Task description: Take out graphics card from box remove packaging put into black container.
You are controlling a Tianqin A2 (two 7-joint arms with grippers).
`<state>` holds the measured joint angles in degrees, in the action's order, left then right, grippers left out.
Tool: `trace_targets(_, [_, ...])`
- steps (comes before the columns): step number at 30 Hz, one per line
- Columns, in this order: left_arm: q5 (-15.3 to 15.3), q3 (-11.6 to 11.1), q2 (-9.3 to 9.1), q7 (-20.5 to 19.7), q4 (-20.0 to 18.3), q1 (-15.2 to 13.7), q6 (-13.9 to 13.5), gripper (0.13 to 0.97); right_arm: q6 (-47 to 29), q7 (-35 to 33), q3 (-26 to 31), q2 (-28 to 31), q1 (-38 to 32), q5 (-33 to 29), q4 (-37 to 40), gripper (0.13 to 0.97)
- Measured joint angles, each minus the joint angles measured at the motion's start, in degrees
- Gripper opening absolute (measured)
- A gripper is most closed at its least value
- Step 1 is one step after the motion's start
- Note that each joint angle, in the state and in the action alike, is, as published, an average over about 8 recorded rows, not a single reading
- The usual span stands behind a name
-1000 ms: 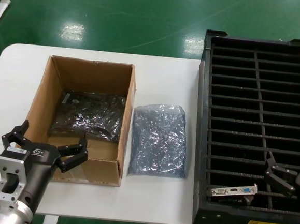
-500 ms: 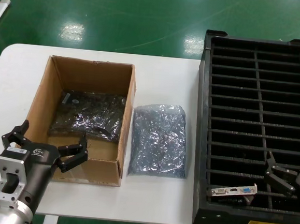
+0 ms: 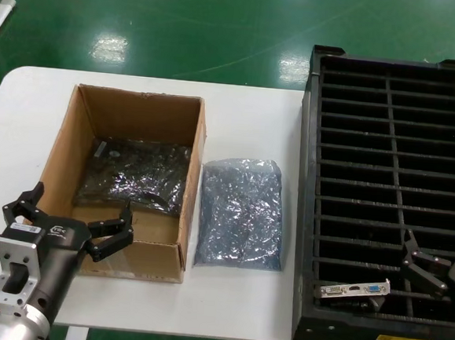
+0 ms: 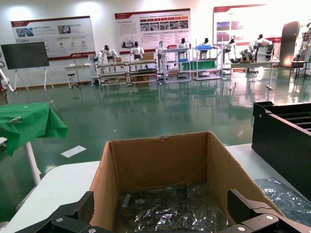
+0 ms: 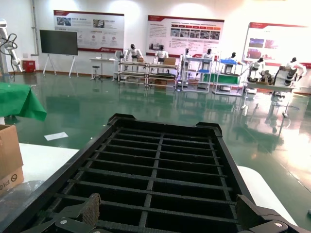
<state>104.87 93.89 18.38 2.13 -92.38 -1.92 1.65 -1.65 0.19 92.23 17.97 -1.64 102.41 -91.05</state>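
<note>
We see our left gripper (image 3: 70,222) spread wide at the box's (image 3: 59,153) six o'clock rim, empty packaging (image 3: 240,212) beside it, then — in the black container (image 3: 306,223) — the graphics card (image 3: 353,291), our right gripper (image 3: 426,268) open at its two o'clock.

Illumination is bright, even and overhead. The glossy green floor (image 3: 223,28) carries white glare patches in the head view and long light streaks in both wrist views. The white worktop (image 3: 247,116) is close to overexposed. Shadows are short and soft. The packaging (image 3: 240,212) shows speckled highlights. The black container (image 3: 306,223) interior reads dark, with slot dividers clearly visible. Wall posters (image 4: 151,28) appear washed out and unreadable.
</note>
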Motion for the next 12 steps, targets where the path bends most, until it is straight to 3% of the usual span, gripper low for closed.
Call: trace_targets(12, [0.0, 0.0, 0.0, 0.0, 0.0, 0.0, 0.0, 0.966, 0.0, 0.0, 0.0, 0.0, 0.0, 0.0, 0.0, 0.966])
